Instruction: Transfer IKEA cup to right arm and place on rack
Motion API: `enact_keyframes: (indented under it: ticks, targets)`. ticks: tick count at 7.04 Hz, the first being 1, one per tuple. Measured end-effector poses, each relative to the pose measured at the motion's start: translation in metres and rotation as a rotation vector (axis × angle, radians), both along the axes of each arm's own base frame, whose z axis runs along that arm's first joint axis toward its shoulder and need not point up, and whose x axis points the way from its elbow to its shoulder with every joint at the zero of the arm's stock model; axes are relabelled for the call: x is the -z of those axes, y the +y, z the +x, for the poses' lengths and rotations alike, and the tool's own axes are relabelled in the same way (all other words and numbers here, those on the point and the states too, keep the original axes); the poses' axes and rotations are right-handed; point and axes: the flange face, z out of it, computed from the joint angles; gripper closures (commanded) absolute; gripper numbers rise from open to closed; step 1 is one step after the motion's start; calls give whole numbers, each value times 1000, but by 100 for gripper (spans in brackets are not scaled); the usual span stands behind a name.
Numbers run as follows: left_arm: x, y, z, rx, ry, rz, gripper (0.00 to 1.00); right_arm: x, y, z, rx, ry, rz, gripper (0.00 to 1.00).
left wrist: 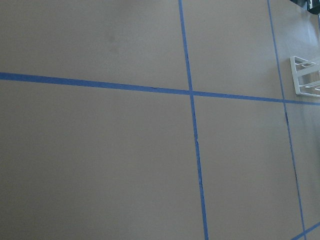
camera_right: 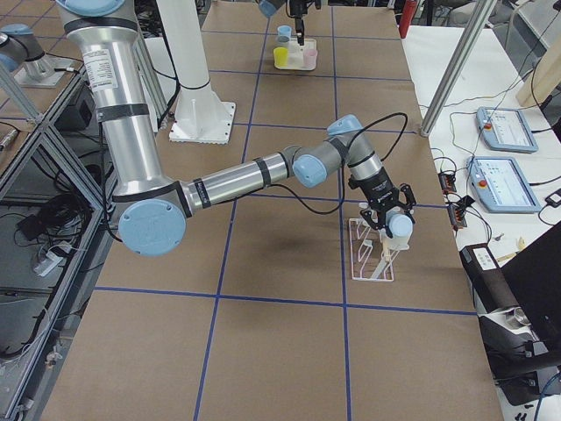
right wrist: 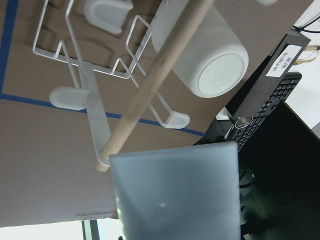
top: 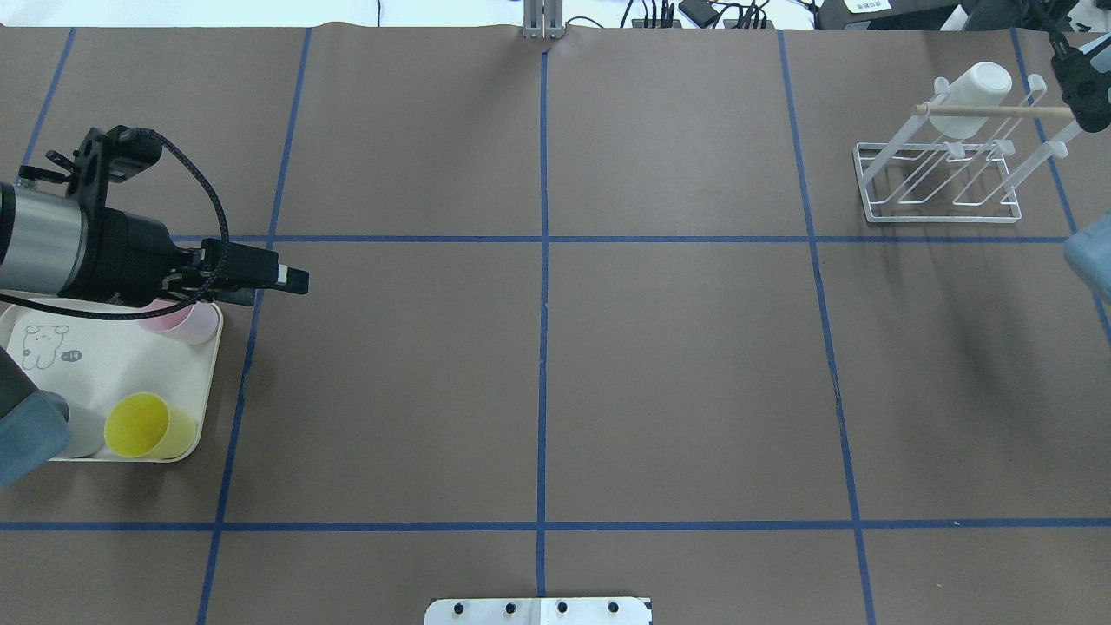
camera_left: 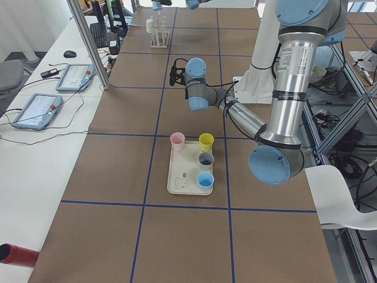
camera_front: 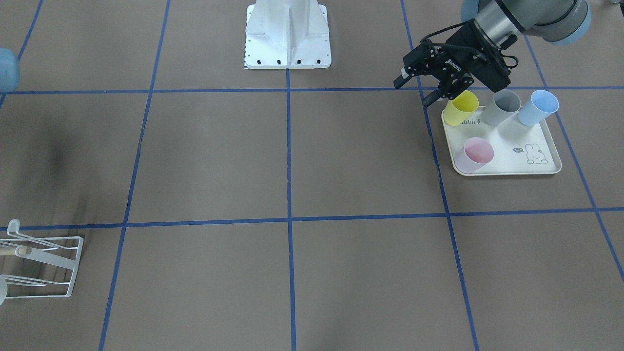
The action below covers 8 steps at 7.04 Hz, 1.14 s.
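Coloured plastic cups stand on a cream rabbit-print tray (camera_front: 507,166): yellow (camera_front: 462,108), grey (camera_front: 504,107), blue (camera_front: 538,108) and pink (camera_front: 475,155). My left gripper (camera_front: 414,92) is open and empty, hovering at the tray's edge beside the yellow cup and pointing toward the table's middle. The white wire rack (top: 942,217) with a wooden rod (top: 989,110) stands at the far right and carries a white cup (top: 972,95). My right gripper (top: 1081,78) is just beside the rack at the view's edge, apart from the white cup. In the exterior right view its fingers are closed around a pale cup.
The robot's white base (camera_front: 287,34) is at the table's near edge. Blue tape lines grid the brown table. The rack's corner shows in the left wrist view (left wrist: 302,80). A blurred pale block (right wrist: 175,195) fills the lower right wrist view.
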Motion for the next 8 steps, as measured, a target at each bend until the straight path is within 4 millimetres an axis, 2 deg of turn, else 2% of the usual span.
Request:
enact_keyframes:
  ticks: [2, 4, 8]
  targets:
    - [1, 0, -1, 3, 2, -1, 0, -11, -9, -2, 17, 10, 22, 98]
    - [1, 0, -1, 5, 3, -1, 0, -2, -17, -2, 19, 10, 41, 98]
    - [1, 0, -1, 5, 2, -2, 0, -7, -42, -5, 10, 80, 39, 95]
